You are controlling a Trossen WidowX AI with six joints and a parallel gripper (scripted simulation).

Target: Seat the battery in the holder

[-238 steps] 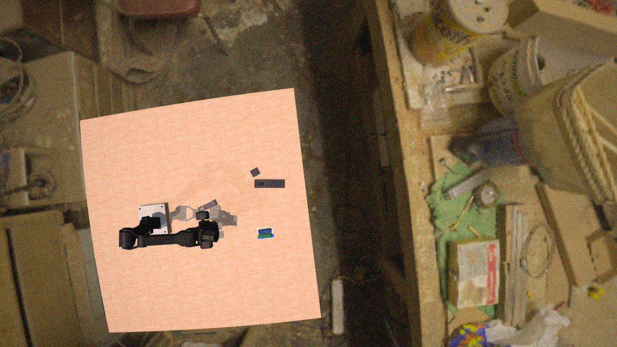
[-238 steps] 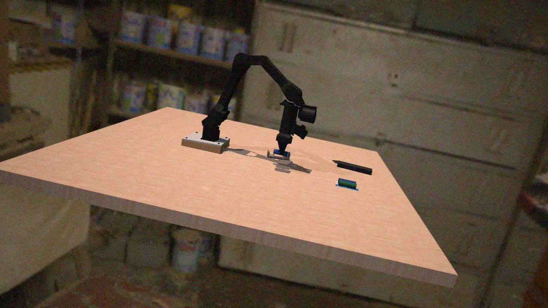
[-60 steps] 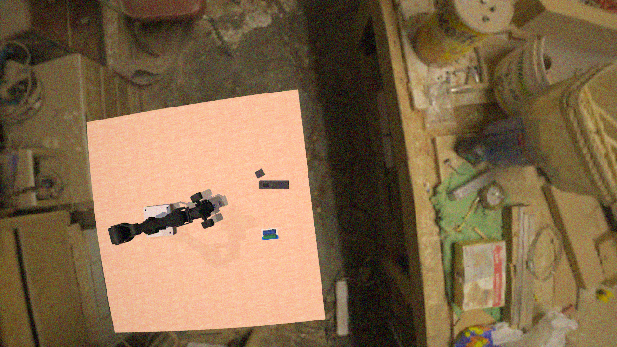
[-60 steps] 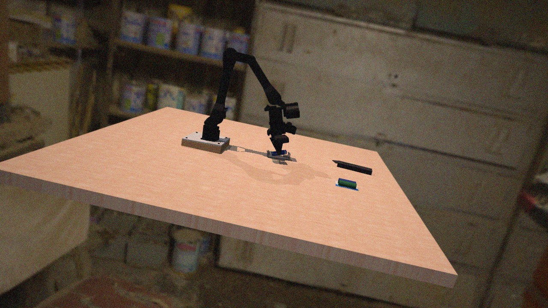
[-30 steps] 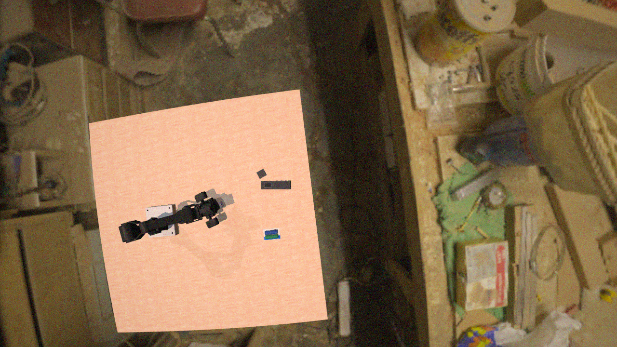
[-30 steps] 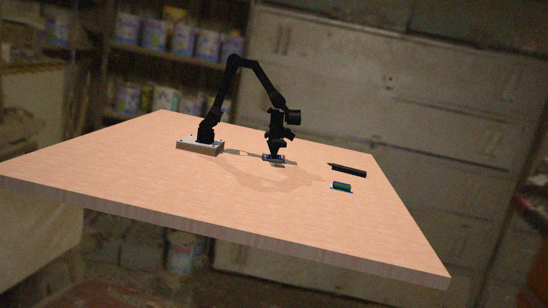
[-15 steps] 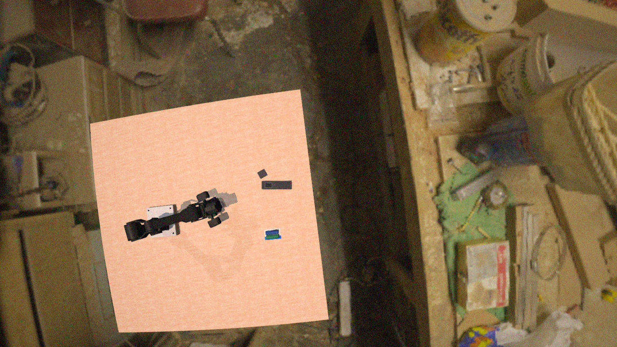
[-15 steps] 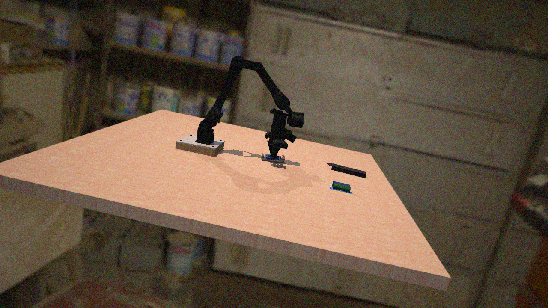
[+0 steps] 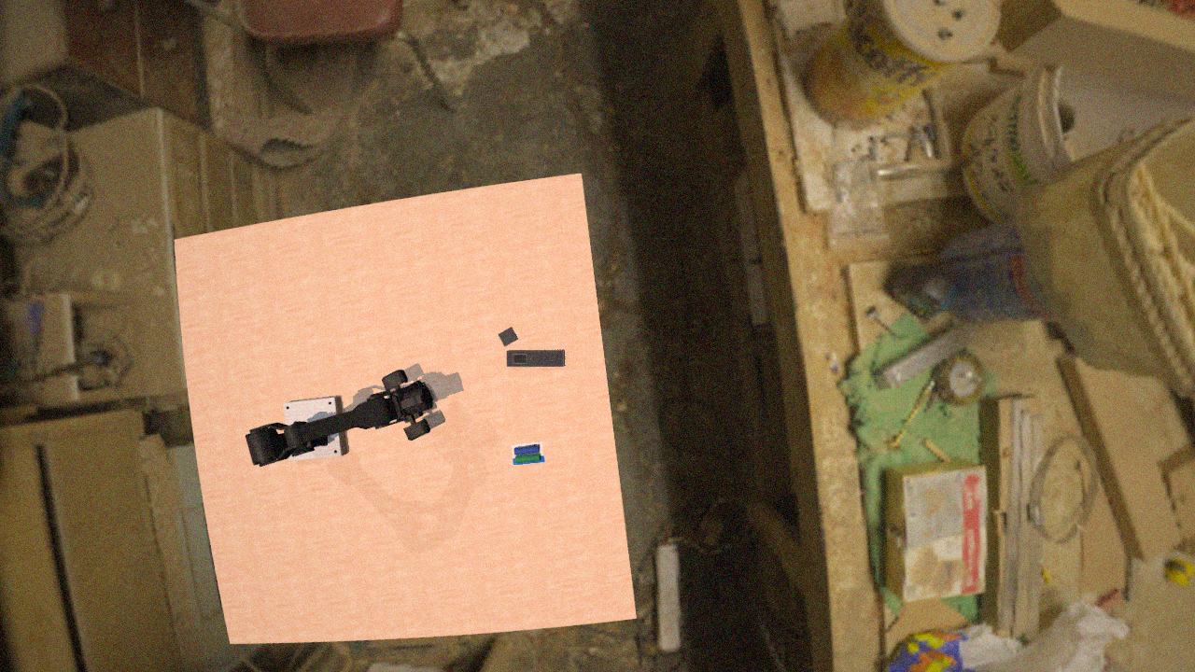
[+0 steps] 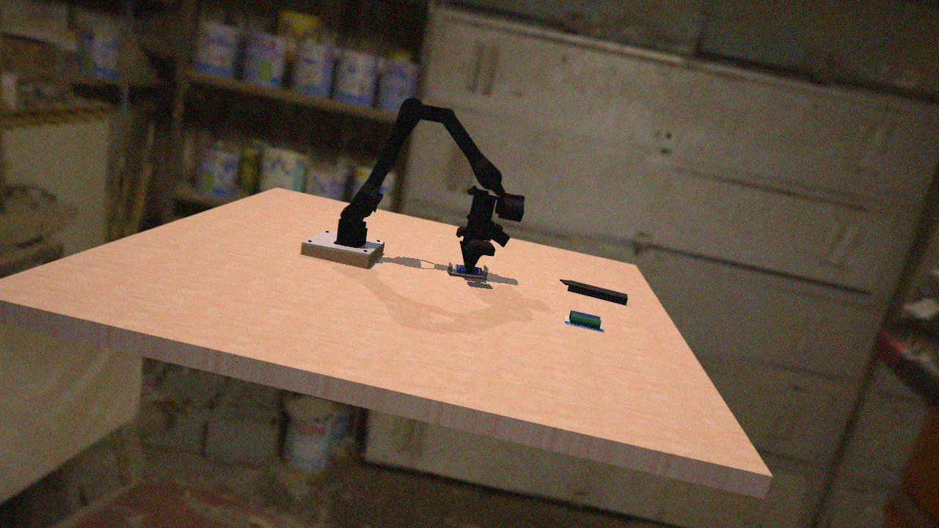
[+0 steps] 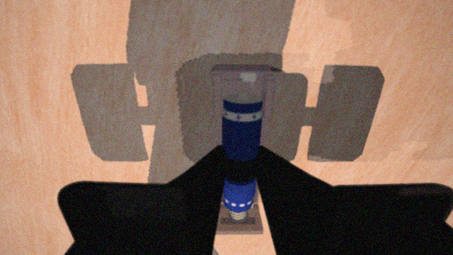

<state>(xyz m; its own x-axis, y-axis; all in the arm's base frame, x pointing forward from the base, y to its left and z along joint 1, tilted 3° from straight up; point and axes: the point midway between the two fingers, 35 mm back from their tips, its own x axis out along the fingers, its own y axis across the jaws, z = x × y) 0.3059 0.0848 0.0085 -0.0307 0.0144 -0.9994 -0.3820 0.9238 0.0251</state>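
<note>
The bench is showing a pale, peach-toned wood grain with a smooth, matt finish, its front edge striped like cut board. The arm and its hand are looking like matt black plastic, giving back no shine. The base plate at middle left is reading as dull grey metal with small dark screw heads. The battery at frame centre is wearing a smooth blue sleeve with pale dotted bands and a greyish, metal-looking tip. The holder is looking like flat matt grey-brown material.
</note>
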